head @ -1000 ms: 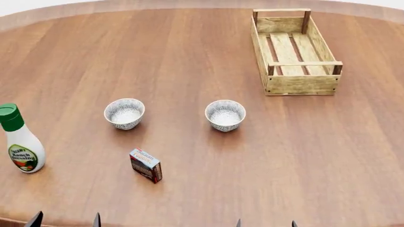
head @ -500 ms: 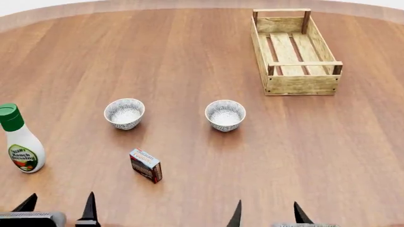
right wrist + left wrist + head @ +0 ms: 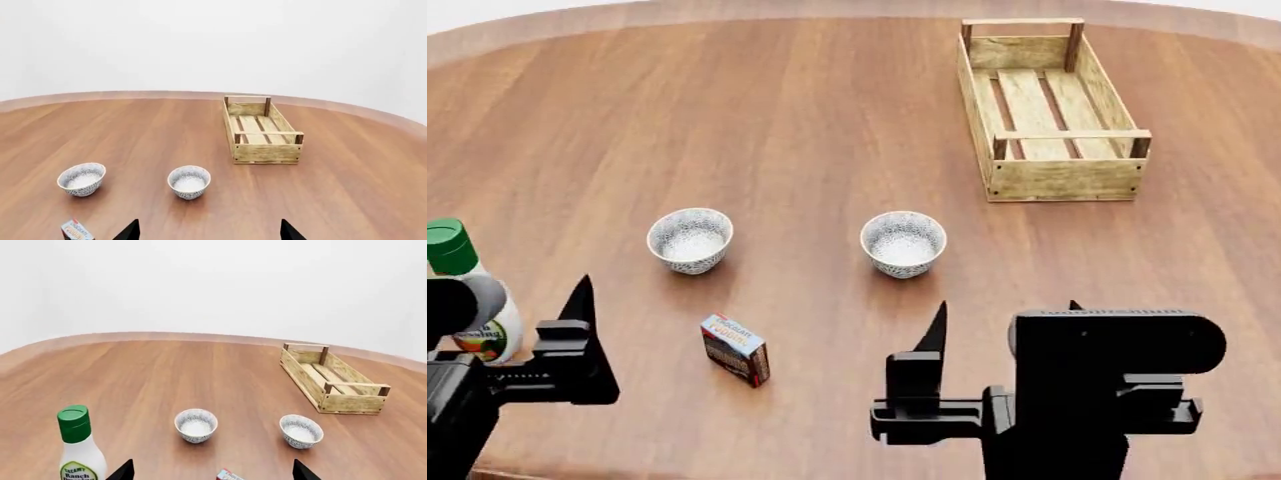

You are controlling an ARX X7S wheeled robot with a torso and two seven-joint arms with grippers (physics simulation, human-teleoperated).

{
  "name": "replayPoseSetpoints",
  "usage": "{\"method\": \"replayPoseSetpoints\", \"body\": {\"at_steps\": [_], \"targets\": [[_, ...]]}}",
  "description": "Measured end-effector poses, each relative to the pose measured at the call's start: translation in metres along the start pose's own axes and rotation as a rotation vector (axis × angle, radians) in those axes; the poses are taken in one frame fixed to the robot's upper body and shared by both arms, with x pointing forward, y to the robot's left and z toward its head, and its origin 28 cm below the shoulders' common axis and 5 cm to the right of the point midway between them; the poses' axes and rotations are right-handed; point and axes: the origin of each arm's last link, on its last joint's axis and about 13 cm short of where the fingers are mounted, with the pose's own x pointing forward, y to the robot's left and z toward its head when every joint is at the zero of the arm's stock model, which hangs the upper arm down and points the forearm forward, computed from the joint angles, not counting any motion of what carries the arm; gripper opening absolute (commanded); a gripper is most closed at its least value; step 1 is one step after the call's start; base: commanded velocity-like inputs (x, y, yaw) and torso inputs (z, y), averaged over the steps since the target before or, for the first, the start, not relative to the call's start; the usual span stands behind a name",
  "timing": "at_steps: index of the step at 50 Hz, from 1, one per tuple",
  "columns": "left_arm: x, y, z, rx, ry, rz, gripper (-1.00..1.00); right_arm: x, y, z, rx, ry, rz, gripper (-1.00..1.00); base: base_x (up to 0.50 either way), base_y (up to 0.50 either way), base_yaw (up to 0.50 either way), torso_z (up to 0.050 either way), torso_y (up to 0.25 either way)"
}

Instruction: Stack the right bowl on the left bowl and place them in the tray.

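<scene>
Two speckled white bowls stand side by side on the wooden table: the left bowl [image 3: 690,240] and the right bowl [image 3: 904,243], both empty and apart. The light-wood slatted tray [image 3: 1048,110] stands empty at the far right. My left gripper [image 3: 514,300] is open and empty, near the table's front, short of the left bowl. My right gripper [image 3: 1004,315] is open and empty, in front of the right bowl. In the left wrist view the gripper [image 3: 212,471] faces both bowls [image 3: 196,424]. In the right wrist view the gripper [image 3: 209,231] faces the right bowl [image 3: 189,182].
A ranch dressing bottle [image 3: 467,320] with a green cap stands at the front left, partly behind my left arm. A small red-and-blue box [image 3: 735,350] lies in front of the left bowl, between the grippers. The round table's far edge [image 3: 694,12] curves behind.
Both arms have risen from the bottom edge into the head view, and the grippers have moved forward toward the bowls. Bowls, tray, box and bottle have not moved.
</scene>
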Motion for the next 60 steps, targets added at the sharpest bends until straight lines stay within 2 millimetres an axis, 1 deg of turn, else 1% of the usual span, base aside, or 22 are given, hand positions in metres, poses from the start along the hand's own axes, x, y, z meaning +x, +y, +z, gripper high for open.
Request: {"method": "replayPoseSetpoints", "body": {"at_steps": [10,20,37,60], "targets": [[0.0,0.002,0.026,0.019,-0.031,0.0,1.0,0.005,-0.005,0.028,0.002,-0.033,-0.02,1.0,0.0,0.0,0.0,0.0,0.0],[-0.003,0.003,0.042,0.036,-0.057,-0.002,1.0,0.004,-0.007,0.042,-0.004,-0.064,-0.021,1.0,0.03,0.0,0.0,0.0,0.0],[-0.004,0.004,0.049,0.051,-0.074,-0.002,1.0,0.003,-0.007,0.048,-0.015,-0.08,0.004,1.0,0.5,0.0,0.0,0.0,0.0],[-0.008,0.006,0.051,0.054,-0.099,0.018,1.0,0.002,-0.006,0.049,-0.011,-0.084,0.03,1.0,0.5,0.0,0.0,0.0,0.001]]}}
